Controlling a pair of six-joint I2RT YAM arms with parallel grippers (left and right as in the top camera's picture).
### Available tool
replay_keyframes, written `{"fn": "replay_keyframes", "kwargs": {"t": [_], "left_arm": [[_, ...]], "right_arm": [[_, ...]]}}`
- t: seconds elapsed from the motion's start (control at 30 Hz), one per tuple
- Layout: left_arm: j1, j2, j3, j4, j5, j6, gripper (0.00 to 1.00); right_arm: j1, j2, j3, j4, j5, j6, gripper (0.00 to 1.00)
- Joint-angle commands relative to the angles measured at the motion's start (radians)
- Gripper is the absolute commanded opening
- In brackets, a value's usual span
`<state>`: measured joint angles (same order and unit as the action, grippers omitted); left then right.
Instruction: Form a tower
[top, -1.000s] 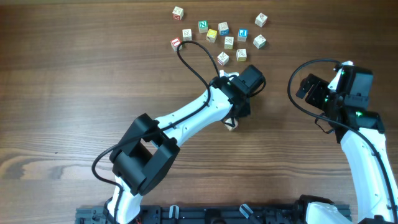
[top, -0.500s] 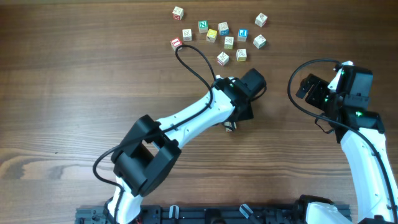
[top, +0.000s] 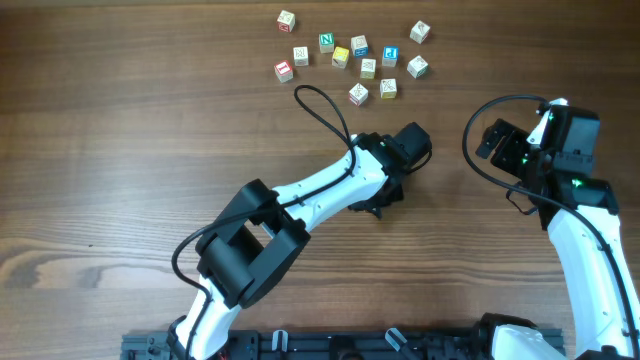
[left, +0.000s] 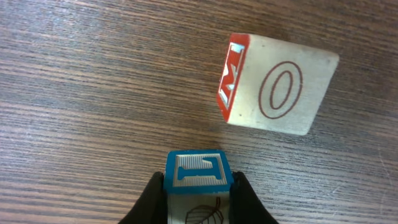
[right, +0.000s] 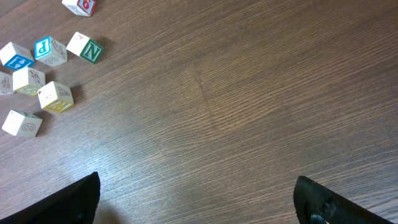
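My left gripper (left: 199, 190) clamps the blue-letter cube (left: 199, 171). The red-M cube (left: 280, 84) lies ahead-right, apart. My right gripper (right: 198, 205) gapes empty.

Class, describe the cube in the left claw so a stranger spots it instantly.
On the wooden table, find the left claw. The cube pinched in it has a blue-framed face and a leaf drawing; its neighbour shows a red M and O.

Red-faced cube (left: 280, 84) — "M" on red face, "O" on side. Blue-faced cube (left: 199, 177) — "I". Green-faced cube (right: 87, 48): "N"; blue-lettered cube (right: 50, 51): "P".
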<state>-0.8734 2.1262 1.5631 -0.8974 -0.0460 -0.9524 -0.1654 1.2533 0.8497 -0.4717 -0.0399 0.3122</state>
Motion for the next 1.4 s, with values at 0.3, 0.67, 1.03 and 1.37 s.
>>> {"fn": "replay_keyframes", "kwargs": {"t": [0.3, 0.67, 1.03, 1.37], "left_arm": [[0.003, -0.171, 0.013, 0.051, -0.17, 0.138, 0.29], [0.054, -0.156, 0.029, 0.246, -0.168, 0.216, 0.33], [0.052, -0.071, 0.027, 0.148, -0.112, 0.273, 0.33], [0.052, -0.04, 0.027, 0.156, -0.043, 0.373, 0.4]], "right_arm": [[0.0, 0.011, 0.013, 0.0, 0.021, 0.003, 1.0], [0.0, 0.011, 0.013, 0.0, 0.021, 0.003, 1.0], [0.0, 0.011, 0.013, 0.0, 0.021, 0.003, 1.0], [0.0, 0.011, 0.013, 0.0, 0.021, 0.003, 1.0]]}}
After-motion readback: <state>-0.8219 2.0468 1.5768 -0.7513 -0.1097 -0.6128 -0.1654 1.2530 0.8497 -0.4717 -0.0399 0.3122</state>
